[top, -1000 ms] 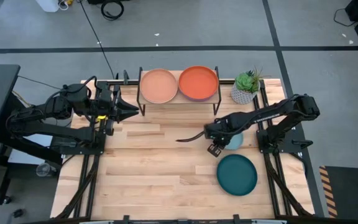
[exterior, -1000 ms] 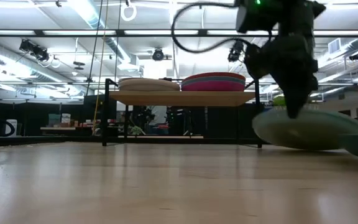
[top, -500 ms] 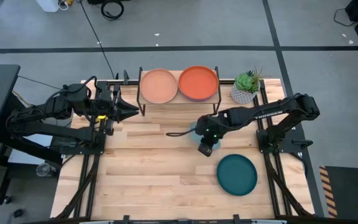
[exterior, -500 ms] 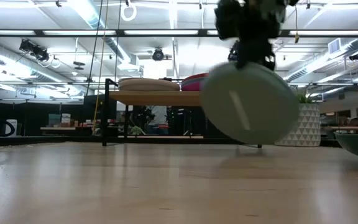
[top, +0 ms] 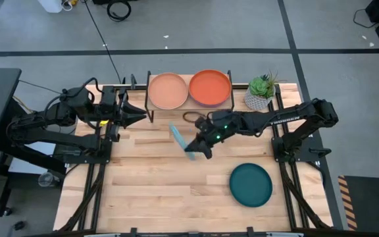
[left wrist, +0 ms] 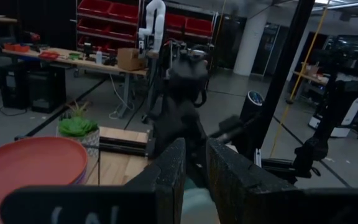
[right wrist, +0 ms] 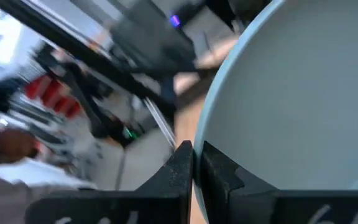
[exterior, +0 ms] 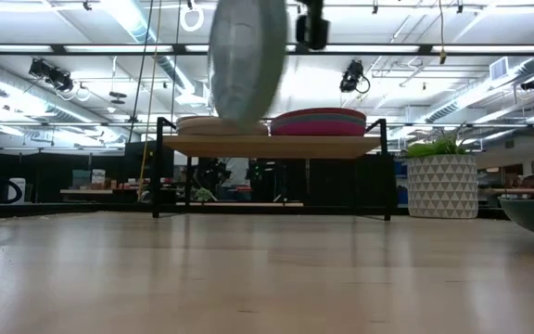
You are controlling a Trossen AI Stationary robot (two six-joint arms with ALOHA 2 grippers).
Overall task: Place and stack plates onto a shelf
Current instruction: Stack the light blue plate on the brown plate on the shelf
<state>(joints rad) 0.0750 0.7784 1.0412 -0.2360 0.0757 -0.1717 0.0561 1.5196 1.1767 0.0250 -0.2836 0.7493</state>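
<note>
Step in hand: the right arm is carrying the pale blue plate toward the shelf, by my reading.
Right gripper: clamped on the plate's rim, over the middle of the surface, short of the shelf's front edge.
Plate's attitude: held nearly on edge; in the low view it hangs high, above the level of the shelf top.
Left gripper: waits at the left end of the shelf, fingers close together with a slim gap, nothing between them.
Shelf now: the tan-peach plate tops the left stack, the orange plate the right; the low view shows a magenta rim under the orange.
Still to go: the dark teal plate lies flat near the right front of the surface.
Doing it well: level the plate before it reaches a stack, so it settles flat rather than catching rim-first.
Approach: come in above the stack's top plate, centre over it, then lower and let go only once it rests.
Watch for: the potted plant just right of the shelf, and the left gripper close by the left stack.
</note>
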